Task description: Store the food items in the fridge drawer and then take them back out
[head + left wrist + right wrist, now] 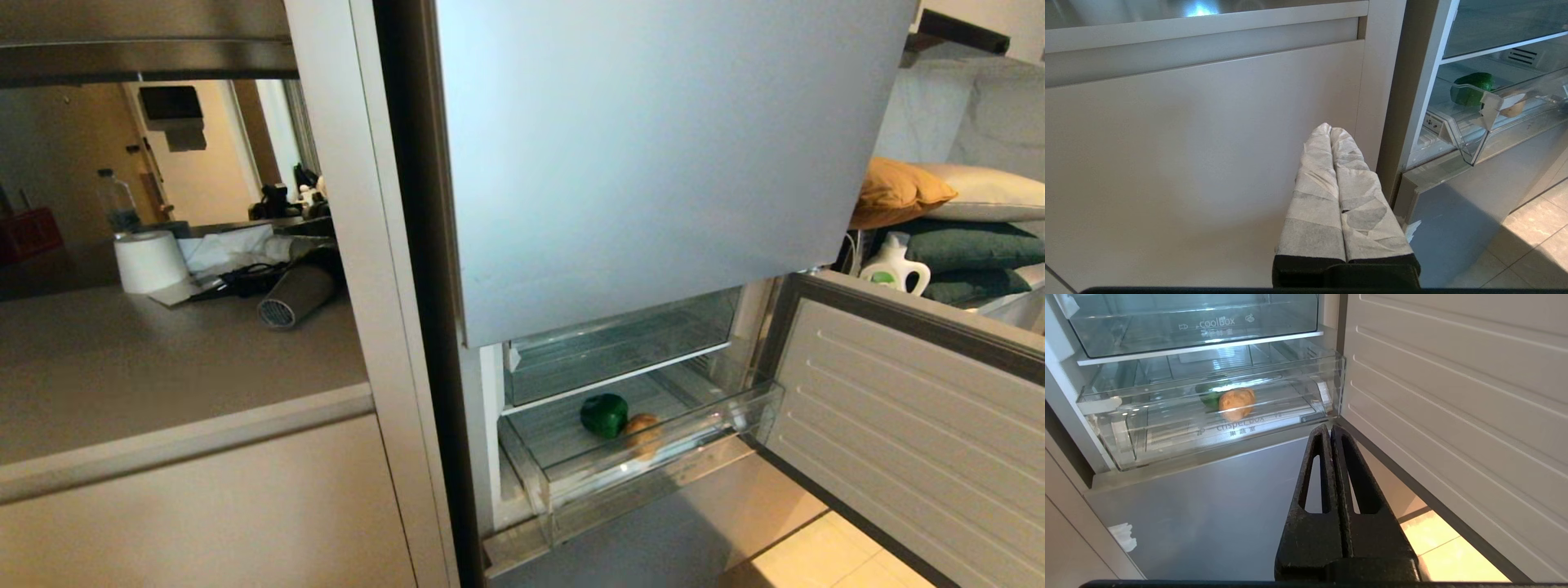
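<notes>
So both foods, the green pepper [604,414] and tan bun [642,433], sit in the pulled-out fridge drawer [653,457]. Storing looks done, removal's left. Left tool [1329,130] and right tool [1327,428] both pinched closed, empty.

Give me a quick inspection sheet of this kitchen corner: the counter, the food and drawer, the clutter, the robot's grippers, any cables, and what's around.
Surface: grey countertop left of the fridge, mostly bare toward its front edge.
Job's things: green bell pepper and tan bun lie side by side in the clear fridge drawer, which is pulled out.
Clutter: paper roll, grey hair dryer and crumpled paper at the counter's back.
Grippers: left gripper, fingers wrapped in white, shut, empty, before the cabinet front; right gripper shut, empty, short of the drawer.
Cables: dark cord beside the dryer.
Surroundings: lower fridge door open; cushions and a detergent bottle behind it.
</notes>
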You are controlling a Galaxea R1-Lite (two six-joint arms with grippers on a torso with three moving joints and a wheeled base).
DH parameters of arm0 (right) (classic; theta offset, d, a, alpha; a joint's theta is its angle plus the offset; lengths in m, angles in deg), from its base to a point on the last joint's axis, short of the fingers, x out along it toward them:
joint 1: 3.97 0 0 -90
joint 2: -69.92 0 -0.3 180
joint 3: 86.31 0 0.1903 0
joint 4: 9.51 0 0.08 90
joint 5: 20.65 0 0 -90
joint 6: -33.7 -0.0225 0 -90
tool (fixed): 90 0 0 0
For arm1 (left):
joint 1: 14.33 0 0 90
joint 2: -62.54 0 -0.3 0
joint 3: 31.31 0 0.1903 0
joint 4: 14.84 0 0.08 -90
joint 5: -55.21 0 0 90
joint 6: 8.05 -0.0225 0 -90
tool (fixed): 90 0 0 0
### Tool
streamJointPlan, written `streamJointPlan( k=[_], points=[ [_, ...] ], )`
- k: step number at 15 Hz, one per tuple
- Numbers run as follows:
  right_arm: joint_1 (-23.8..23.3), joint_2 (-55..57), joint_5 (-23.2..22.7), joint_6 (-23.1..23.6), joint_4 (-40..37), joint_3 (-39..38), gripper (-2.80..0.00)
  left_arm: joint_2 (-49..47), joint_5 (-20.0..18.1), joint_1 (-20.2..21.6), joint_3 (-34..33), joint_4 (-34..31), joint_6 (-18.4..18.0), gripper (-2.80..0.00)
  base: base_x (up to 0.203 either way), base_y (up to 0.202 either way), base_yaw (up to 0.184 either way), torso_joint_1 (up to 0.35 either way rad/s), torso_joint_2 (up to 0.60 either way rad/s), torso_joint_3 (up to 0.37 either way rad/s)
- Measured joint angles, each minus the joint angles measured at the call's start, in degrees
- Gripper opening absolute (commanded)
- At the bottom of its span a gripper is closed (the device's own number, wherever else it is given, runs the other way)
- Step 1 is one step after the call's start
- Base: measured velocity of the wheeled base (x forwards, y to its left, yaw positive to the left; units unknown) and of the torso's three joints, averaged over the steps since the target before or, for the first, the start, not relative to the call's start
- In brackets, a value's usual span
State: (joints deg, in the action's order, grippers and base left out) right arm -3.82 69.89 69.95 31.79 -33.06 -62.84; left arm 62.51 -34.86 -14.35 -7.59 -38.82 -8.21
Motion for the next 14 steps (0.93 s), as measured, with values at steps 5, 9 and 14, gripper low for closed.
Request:
streamJointPlan(
  k=[5,9,14],
  points=[
    [0.0,0.02,-0.29,1.08,0.02,0.0,-2.8,0.0,-0.02,-0.02,0.0,0.01,-0.02,-2.8,0.0,0.0,0.0,0.0,0.0,0.0],
    [0.0,0.02,-0.2,0.17,0.07,0.0,-2.8,0.0,-0.02,-0.02,-0.02,0.01,-0.01,-2.8,0.0,0.0,0.0,0.0,0.0,0.0],
    [0.0,0.02,-0.18,0.4,0.11,0.0,-2.8,0.0,-0.02,-0.02,0.0,0.0,-0.02,-2.8,0.0,0.0,0.0,0.0,0.0,0.0]
  ],
)
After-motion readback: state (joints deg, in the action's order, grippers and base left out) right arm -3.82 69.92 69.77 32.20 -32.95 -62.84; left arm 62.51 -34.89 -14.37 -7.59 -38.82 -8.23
